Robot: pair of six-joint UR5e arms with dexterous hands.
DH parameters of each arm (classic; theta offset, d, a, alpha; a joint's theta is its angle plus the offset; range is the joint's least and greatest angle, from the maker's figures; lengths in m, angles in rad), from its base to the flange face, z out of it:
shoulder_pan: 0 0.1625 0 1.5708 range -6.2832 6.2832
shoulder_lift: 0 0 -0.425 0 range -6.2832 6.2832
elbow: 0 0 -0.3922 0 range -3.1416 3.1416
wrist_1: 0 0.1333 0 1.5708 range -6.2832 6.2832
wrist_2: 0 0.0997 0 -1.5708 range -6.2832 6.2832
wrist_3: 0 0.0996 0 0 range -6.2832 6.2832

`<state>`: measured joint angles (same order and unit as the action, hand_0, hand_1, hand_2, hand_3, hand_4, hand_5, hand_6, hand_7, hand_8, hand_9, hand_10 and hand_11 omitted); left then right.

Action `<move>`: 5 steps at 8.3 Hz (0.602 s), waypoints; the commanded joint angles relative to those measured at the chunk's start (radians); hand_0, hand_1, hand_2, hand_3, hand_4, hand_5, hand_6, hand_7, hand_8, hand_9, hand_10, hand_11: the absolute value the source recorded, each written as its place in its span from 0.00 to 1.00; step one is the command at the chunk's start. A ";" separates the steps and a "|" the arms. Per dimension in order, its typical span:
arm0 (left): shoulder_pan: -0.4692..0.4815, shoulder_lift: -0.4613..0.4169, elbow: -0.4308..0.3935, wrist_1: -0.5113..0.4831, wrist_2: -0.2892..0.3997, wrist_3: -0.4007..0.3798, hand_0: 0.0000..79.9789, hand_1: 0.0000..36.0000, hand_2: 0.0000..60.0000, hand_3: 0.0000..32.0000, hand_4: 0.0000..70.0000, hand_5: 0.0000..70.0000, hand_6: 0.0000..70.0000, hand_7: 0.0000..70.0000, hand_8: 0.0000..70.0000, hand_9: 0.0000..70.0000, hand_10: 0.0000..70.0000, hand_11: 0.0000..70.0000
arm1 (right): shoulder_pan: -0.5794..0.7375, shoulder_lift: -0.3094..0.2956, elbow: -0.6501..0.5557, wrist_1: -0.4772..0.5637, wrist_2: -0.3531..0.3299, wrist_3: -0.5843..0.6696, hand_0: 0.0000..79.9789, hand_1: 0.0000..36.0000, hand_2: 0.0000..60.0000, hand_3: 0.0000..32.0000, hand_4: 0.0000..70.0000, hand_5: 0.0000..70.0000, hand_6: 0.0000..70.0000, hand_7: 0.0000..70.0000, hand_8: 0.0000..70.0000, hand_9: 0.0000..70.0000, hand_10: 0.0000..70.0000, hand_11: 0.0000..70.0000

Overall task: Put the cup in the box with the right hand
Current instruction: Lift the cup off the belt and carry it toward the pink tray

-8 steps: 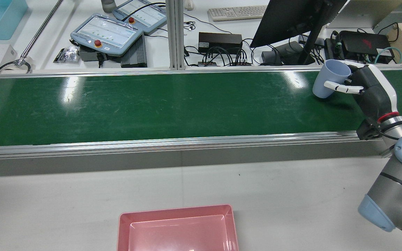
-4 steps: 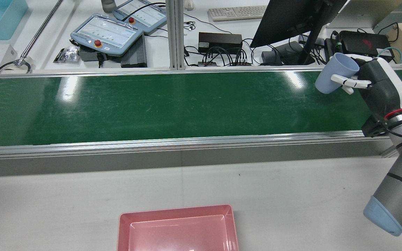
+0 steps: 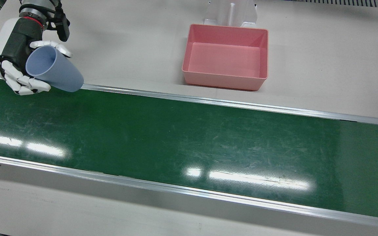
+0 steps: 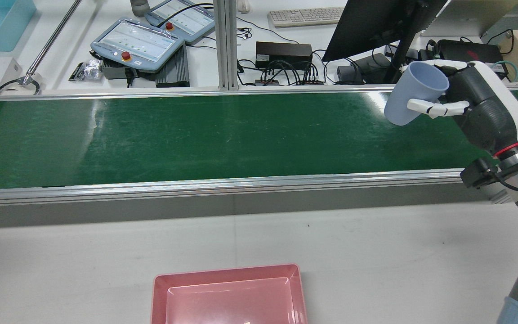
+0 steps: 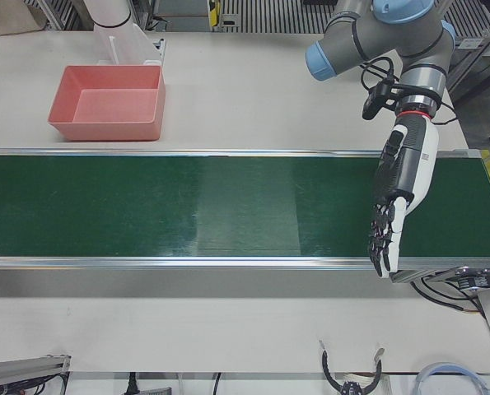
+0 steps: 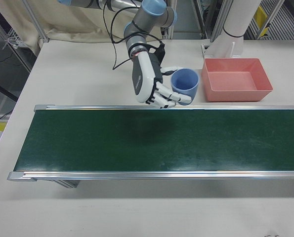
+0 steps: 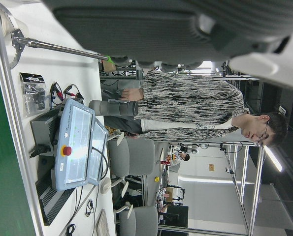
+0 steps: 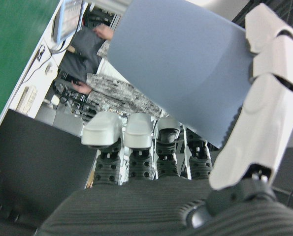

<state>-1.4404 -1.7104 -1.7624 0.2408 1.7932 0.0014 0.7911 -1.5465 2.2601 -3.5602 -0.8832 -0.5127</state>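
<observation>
My right hand (image 4: 475,105) is shut on a light blue cup (image 4: 414,92) and holds it tilted in the air above the green belt's right end in the rear view. The hand (image 3: 15,59) and the cup (image 3: 56,73) also show at the front view's top left, and the hand (image 6: 151,84) with the cup (image 6: 185,85) shows in the right-front view. The right hand view shows the cup (image 8: 185,69) between the fingers (image 8: 264,118). The pink box (image 3: 226,57) stands empty on the white table. My left hand (image 5: 397,197) hangs open over the belt, fingers pointing nearly level.
The green conveyor belt (image 3: 176,137) with metal rails runs across the table between the cup and the operators' side. Teach pendants (image 4: 137,42), a monitor (image 4: 376,22) and cables lie beyond the belt. A white stand (image 3: 230,11) is behind the pink box.
My right hand has lifted the cup higher and carried it a little to the left over the belt in the rear view. The cup stays held.
</observation>
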 commanded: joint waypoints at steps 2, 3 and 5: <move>0.000 0.000 0.001 -0.002 0.000 -0.001 0.00 0.00 0.00 0.00 0.00 0.00 0.00 0.00 0.00 0.00 0.00 0.00 | -0.411 0.086 0.151 -0.016 0.103 -0.290 0.62 0.78 1.00 0.00 0.92 0.26 0.59 1.00 1.00 1.00 0.93 1.00; 0.000 0.000 0.001 0.000 0.000 0.000 0.00 0.00 0.00 0.00 0.00 0.00 0.00 0.00 0.00 0.00 0.00 0.00 | -0.593 0.106 0.145 -0.009 0.219 -0.344 0.62 0.75 1.00 0.00 0.97 0.26 0.59 1.00 1.00 1.00 0.93 1.00; 0.000 -0.002 -0.002 0.002 0.000 0.000 0.00 0.00 0.00 0.00 0.00 0.00 0.00 0.00 0.00 0.00 0.00 0.00 | -0.763 0.196 0.133 0.020 0.286 -0.528 0.62 0.77 1.00 0.00 0.88 0.25 0.57 1.00 1.00 1.00 0.92 1.00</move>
<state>-1.4404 -1.7104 -1.7615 0.2406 1.7933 0.0013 0.2204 -1.4276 2.4014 -3.5696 -0.6807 -0.8711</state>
